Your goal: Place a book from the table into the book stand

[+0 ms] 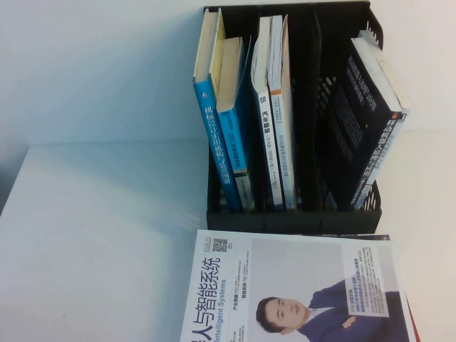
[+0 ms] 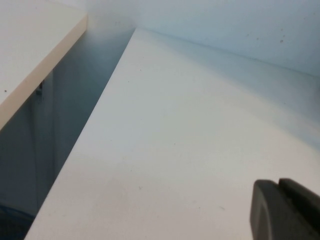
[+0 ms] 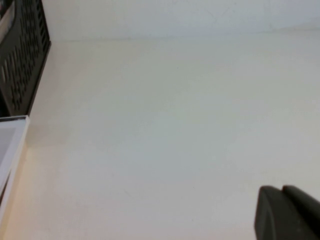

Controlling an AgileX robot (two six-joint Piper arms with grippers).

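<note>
The book (image 1: pixel 367 121) leans in the book stand's (image 1: pixel 292 217) three-o'clock slot; left hand (image 2: pixel 285 210) and right hand (image 3: pixel 287 212) hover over bare counter (image 1: pixel 100 235), both shut and empty.

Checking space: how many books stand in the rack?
5: two blue books at left, two white books in the middle, one black book leaning at right; more may hide. The left gripper and right gripper hover over the table.

From the high view we look down from the robot's side at the bench (image 1: pixel 92 235), with the book stand (image 1: pixel 292 214) at the far side. Our left wrist camera sits low over the bench's bare left part, the left claw (image 2: pixel 285 212) at its edge. Our right wrist camera, equally low, shows the right claw (image 3: pixel 287 212) and shares the stand's mesh wall with the high view.
</note>
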